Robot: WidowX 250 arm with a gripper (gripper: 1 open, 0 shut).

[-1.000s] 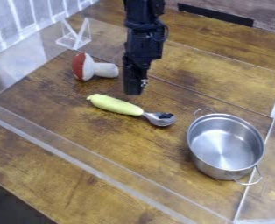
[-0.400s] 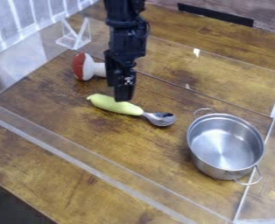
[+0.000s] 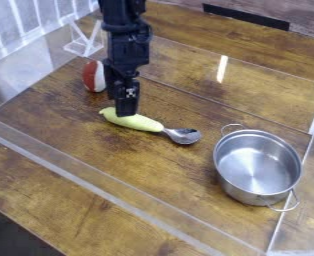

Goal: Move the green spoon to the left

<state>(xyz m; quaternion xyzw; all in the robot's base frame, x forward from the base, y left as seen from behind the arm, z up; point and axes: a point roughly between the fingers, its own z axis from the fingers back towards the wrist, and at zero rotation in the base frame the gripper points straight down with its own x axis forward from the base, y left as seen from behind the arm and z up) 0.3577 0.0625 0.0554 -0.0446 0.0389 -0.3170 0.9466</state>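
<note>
The green spoon (image 3: 136,121) lies flat on the wooden table, its yellow-green handle pointing left and its silver bowl (image 3: 184,136) to the right. My gripper (image 3: 124,108) points straight down just above the left end of the handle. No gap shows between its dark fingers (image 3: 117,101), so I cannot tell whether it is open, but it holds nothing. Whether the fingertips touch the handle I cannot tell.
A red-and-white mushroom toy (image 3: 94,75) lies just behind the gripper, partly hidden by it. A round steel pot (image 3: 257,166) stands at the right. Clear plastic walls (image 3: 66,170) fence the table, and a clear stand (image 3: 84,40) is at the back left.
The arm has moved left in the picture, from over the spoon's middle to over the handle's left end. The spoon has not moved.
</note>
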